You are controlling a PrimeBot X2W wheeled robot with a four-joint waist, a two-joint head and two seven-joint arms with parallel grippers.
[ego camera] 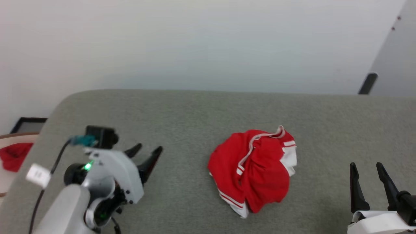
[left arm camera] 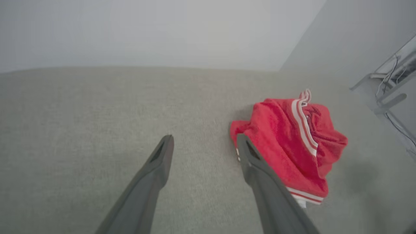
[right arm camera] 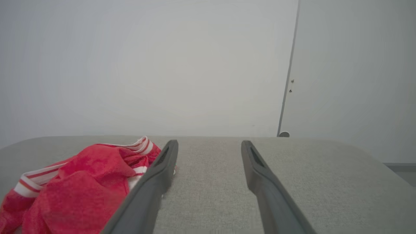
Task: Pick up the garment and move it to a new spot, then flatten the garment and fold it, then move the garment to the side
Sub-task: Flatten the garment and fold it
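The garment (ego camera: 253, 169) lies crumpled in a red heap with white striped trim, near the middle of the grey table (ego camera: 195, 113). My left gripper (ego camera: 145, 152) hovers open to its left, fingers angled toward it, nothing between them. In the left wrist view the garment (left arm camera: 292, 143) sits just right of the open left gripper (left arm camera: 203, 139). My right gripper (ego camera: 365, 167) stands open at the lower right, apart from the garment. The right wrist view has the garment (right arm camera: 81, 185) left of the open right gripper (right arm camera: 209, 144).
The grey table ends at a rounded far-left corner (ego camera: 65, 100) and meets a pale wall (ego camera: 195, 42). A red cloth (ego camera: 14, 156) lies on a low surface off the table's left. A metal frame with cables (left arm camera: 390, 94) stands to the right in the left wrist view.
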